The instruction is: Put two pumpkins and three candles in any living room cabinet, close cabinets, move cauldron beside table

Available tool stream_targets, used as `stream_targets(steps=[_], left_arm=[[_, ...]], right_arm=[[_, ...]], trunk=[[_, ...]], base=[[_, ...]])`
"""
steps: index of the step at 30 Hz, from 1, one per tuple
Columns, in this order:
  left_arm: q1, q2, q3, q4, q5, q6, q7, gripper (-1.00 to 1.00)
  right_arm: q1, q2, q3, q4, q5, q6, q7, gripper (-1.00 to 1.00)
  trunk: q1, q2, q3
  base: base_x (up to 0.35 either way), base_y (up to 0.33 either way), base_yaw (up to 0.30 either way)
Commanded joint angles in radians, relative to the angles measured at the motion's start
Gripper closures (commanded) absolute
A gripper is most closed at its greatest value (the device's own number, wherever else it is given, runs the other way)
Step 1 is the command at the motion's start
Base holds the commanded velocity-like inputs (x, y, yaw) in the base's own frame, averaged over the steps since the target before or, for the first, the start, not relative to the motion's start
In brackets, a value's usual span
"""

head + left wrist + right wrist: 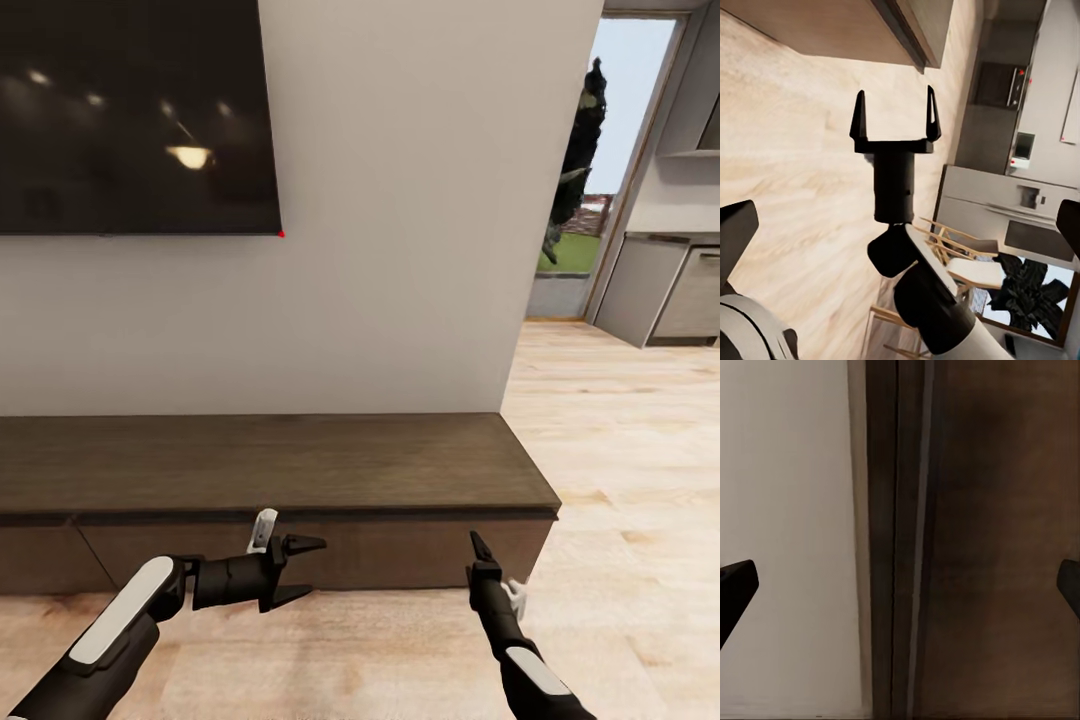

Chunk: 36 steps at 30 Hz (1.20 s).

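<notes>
The long, low dark-brown cabinet (270, 465) runs along the white wall, and the front panels I can see look closed. In front of those panels, my left gripper (303, 569) is open with nothing between its fingers, pointing right. Close to the cabinet's right end, my right gripper (477, 545) points at the front. The left wrist view shows this right gripper (895, 114) open and holding nothing. The cabinet's front and top edge (975, 540) are close up in the right wrist view. The pumpkins, candles and cauldron are out of view.
A large dark TV (130, 110) hangs on the wall above the cabinet. Light wood floor (620, 420) extends to the right past the wall's end towards grey kitchen units (680, 290). A steel refrigerator (1020, 202) and wooden chairs (952, 251) appear in the left wrist view.
</notes>
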Motion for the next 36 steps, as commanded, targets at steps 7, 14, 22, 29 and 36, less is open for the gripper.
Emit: stream_targets(steps=[7,14,22,29,36], left_arm=[[-0.001,0.002,-0.001,-0.004,0.04,0.0,0.01,-1.0],[-0.001,0.002,-0.001,-0.005,0.046,0.0,0.011,-1.0],[-0.001,0.003,-0.001,-0.005,0.047,0.0,0.011,-1.0],[-0.001,0.004,-0.001,-0.005,0.047,0.0,0.011,-1.0],[-0.001,0.004,-0.001,-0.005,0.047,0.0,0.011,-1.0]], right_arm=[[-0.001,0.0,0.008,-0.008,0.061,0.002,0.009,-1.0],[-0.001,0.001,0.008,-0.009,0.064,0.001,0.01,-1.0],[-0.001,0.001,0.008,-0.009,0.064,-0.002,0.01,-1.0],[-0.001,0.001,0.008,-0.01,0.064,-0.002,0.01,-1.0],[-0.001,0.001,0.008,-0.009,0.064,0.0,0.009,-1.0]], trunk=[[0.019,-0.035,-0.017],[0.023,-0.043,-0.024],[0.023,-0.043,-0.024],[0.023,-0.043,-0.024],[0.023,-0.043,-0.024]], base=[[0.0,0.0,0.0],[0.0,0.0,0.0],[0.009,0.0,0.0],[0.052,0.0,0.0],[0.068,0.0,0.0]])
